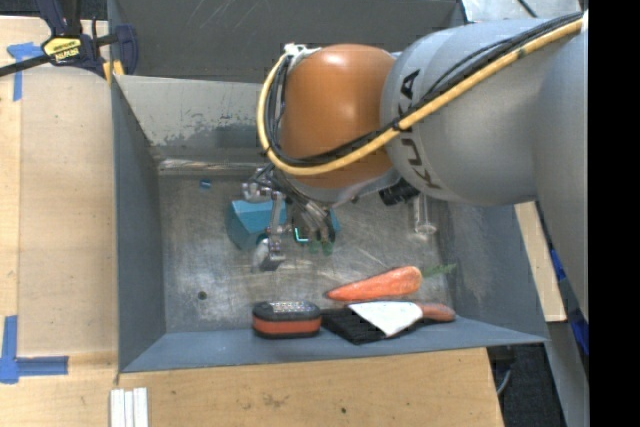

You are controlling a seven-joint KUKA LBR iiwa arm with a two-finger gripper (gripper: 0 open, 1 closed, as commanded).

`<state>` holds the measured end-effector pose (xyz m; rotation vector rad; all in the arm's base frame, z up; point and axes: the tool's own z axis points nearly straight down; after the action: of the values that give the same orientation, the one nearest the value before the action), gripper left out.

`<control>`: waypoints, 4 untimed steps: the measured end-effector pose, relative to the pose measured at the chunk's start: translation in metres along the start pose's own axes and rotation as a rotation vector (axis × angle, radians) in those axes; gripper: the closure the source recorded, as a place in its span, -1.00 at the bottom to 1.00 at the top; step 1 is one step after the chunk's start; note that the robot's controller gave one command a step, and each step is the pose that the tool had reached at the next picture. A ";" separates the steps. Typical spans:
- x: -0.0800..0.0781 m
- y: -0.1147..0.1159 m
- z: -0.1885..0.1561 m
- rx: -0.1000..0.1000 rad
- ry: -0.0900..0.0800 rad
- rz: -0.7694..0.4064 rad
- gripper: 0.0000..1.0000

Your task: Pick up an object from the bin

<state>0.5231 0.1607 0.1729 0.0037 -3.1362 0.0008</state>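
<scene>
Tool (272, 240) mid-frame, touching right side of teal-blue plastic block (241, 219); released vs clenched unclear.

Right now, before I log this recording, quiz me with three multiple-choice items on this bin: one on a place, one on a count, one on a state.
1. In the bin, the gripper hangs:
A) beside the blue block, mid-bin
B) at the near right corner
C) outside it

2. Carrots in the bin:
A) one
B) three
C) none

3. The carrot:
A) stands upright
B) lies flat on the floor
C) is lifted clear

Answers:
1. A, the gripper sits right next to the block.
2. A, a single orange carrot shows.
3. B, it lies lengthwise near the front wall.
</scene>
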 end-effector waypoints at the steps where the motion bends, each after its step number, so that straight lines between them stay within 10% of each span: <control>1: -0.002 -0.001 -0.004 -0.001 -0.008 0.002 -1.00; 2: -0.025 -0.016 0.028 -0.005 -0.015 0.044 -1.00; 3: -0.079 -0.070 0.080 0.001 -0.002 0.078 1.00; 4: -0.079 -0.070 0.080 0.001 -0.003 0.078 1.00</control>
<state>0.6020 0.0908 0.0924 -0.1188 -3.1366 0.0025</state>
